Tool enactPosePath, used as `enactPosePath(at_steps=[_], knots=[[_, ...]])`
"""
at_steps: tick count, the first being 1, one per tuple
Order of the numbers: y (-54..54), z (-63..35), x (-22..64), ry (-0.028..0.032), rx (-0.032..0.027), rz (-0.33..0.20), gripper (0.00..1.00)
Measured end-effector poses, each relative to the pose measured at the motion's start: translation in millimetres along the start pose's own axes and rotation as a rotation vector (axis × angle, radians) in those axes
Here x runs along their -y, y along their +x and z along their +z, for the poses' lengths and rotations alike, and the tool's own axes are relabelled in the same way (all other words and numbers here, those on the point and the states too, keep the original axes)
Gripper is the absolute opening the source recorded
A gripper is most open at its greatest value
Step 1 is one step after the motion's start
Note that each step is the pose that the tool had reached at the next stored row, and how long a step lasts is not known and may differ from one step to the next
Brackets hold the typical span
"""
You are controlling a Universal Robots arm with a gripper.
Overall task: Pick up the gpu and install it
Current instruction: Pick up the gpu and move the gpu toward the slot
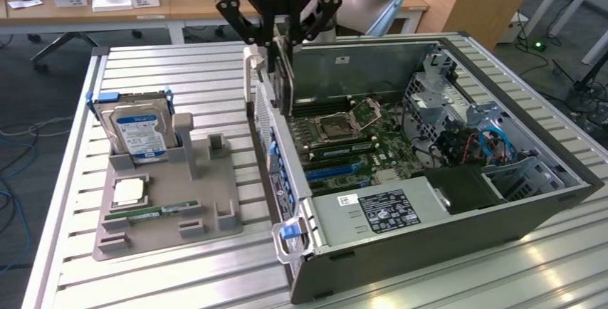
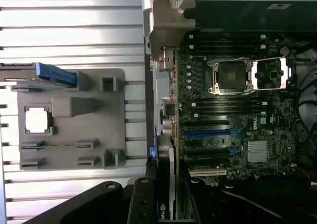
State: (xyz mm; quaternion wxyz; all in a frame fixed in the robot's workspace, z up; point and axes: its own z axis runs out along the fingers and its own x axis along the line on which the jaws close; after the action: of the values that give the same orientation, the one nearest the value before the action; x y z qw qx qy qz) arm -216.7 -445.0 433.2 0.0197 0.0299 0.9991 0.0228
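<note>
One gpu (image 1: 282, 85), edge-on, its top hidden between the jaws pinching it

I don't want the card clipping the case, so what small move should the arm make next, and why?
Probably ease the gpu sideways toward the motherboard's blue slots before lowering. The gripper holds it upright, and it seems to hang over the case's rear wall rather than over a slot.
</note>
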Motion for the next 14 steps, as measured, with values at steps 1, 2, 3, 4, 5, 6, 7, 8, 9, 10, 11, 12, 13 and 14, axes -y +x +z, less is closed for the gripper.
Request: enactPosePath(at_steps=[1,2,3,4,5,6,7,8,9,10,11,12,13,14], knots=[[-4.1,0.2,-0.3,0.0000,0.0001,0.000,0.27],[-8.4,0.4,-0.7,-0.0001,0.0001,0.000,0.27],[-12.7,0.6,-1.0,-0.0002,0.0001,0.000,0.27],[-17.3,0.7,-1.4,0.0000,0.0000,0.000,0.27],[-21.5,0.9,-1.7,-0.0001,0.0000,0.000,0.27],[-25.7,1.1,-2.1,0.0000,0.0000,0.000,0.27],[-29.9,1.2,-2.4,0.0000,0.0000,0.000,0.27],[-34.2,1.5,-2.8,-0.0001,0.0000,0.000,0.27],[-38.3,1.6,-3.1,0.0000,0.0001,0.000,0.27],[-42.3,1.8,-3.5,-0.0001,0.0001,0.000,0.27],[-46.7,2.0,-3.9,-0.0001,0.0000,0.000,0.27],[-50.7,2.2,-4.2,-0.0001,0.0000,0.000,0.27],[-54.6,2.3,-4.6,0.0000,0.0000,0.000,0.27],[-58.3,2.5,-4.9,0.0000,0.0001,0.000,0.27]])
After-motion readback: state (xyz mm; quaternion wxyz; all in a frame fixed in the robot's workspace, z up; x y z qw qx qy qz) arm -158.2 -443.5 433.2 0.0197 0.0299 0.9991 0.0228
